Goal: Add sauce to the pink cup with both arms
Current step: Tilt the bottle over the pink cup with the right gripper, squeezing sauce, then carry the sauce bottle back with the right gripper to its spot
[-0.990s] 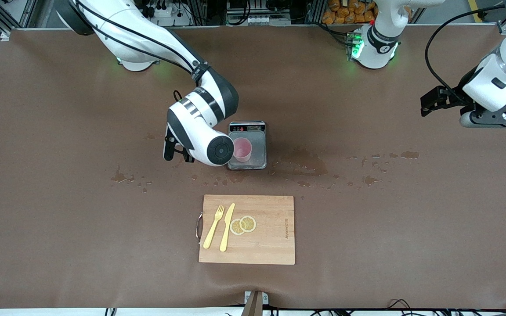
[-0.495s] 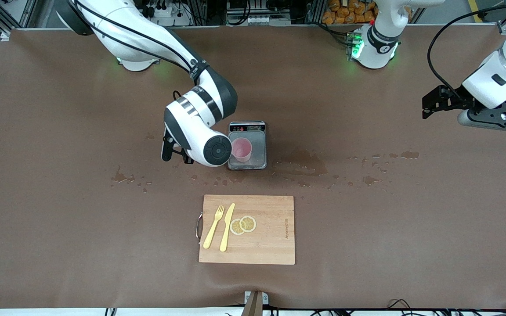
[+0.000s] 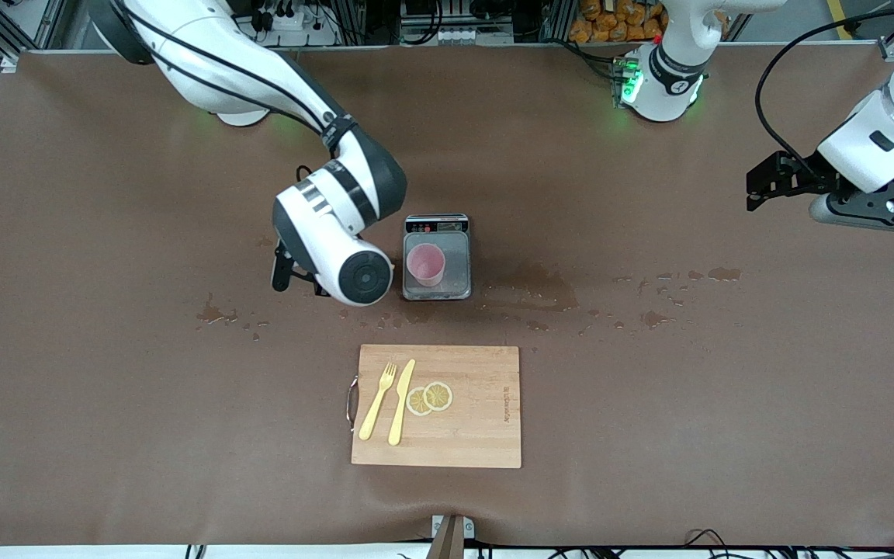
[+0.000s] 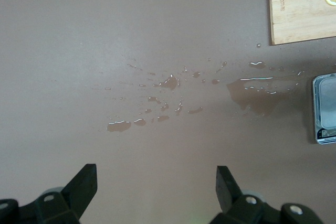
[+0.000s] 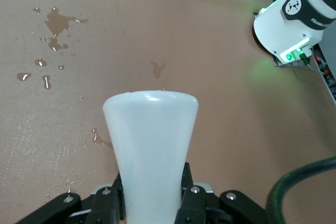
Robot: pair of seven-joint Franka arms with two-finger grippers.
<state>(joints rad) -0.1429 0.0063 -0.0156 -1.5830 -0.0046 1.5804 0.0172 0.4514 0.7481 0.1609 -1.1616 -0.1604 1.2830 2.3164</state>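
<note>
The pink cup (image 3: 425, 264) stands upright on the grey scale plate (image 3: 456, 262) in the middle of the table. My right gripper (image 3: 299, 276) hangs low beside the scale, toward the right arm's end of the table, mostly hidden under its wrist. In the right wrist view the right gripper (image 5: 151, 184) is shut on the translucent white sauce bottle (image 5: 151, 140); its orange cap is hidden. My left gripper (image 3: 759, 190) is open and empty, up over the table's left-arm end. In the left wrist view the left gripper (image 4: 156, 177) has its fingers wide apart over bare table.
A wooden cutting board (image 3: 462, 435) with a yellow fork (image 3: 378, 400), a knife (image 3: 401, 401) and lemon slices (image 3: 429, 397) lies nearer the camera than the scale. Brown wet spills (image 3: 528, 289) spread beside the scale and farther toward both ends.
The right arm has moved slightly away from the cup. The left arm shifted slightly early on, then stayed still.
</note>
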